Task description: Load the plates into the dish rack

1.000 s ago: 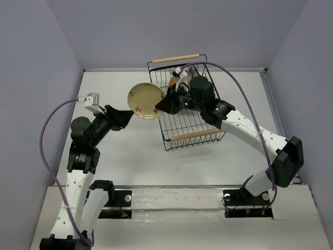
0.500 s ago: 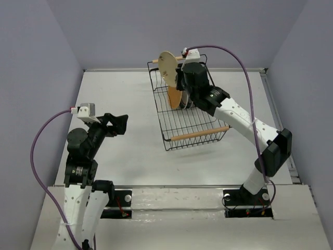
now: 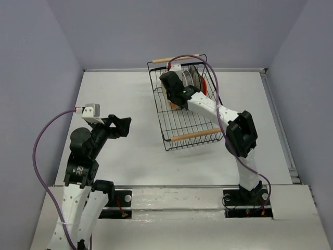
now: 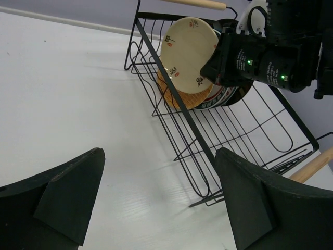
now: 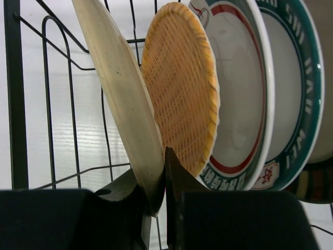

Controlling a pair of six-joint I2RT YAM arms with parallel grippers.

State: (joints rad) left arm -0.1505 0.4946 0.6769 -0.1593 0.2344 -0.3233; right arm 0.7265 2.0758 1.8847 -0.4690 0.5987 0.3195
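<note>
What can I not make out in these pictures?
- Top view: the right arm covers most plates in the dish rack; count unclear.
- Right wrist view: the right pincer hides the lower rim of the cream plate; the right edge cuts what stands beyond the second teal-rimmed plate.
- Left wrist view: the right pincer hides most plates behind the orange plate.

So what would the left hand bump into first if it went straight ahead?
Most likely the dish rack, its near wire side: the open left hand points there, with the cream plate just behind. Depth is unclear, but it should not graze the table first.
</note>
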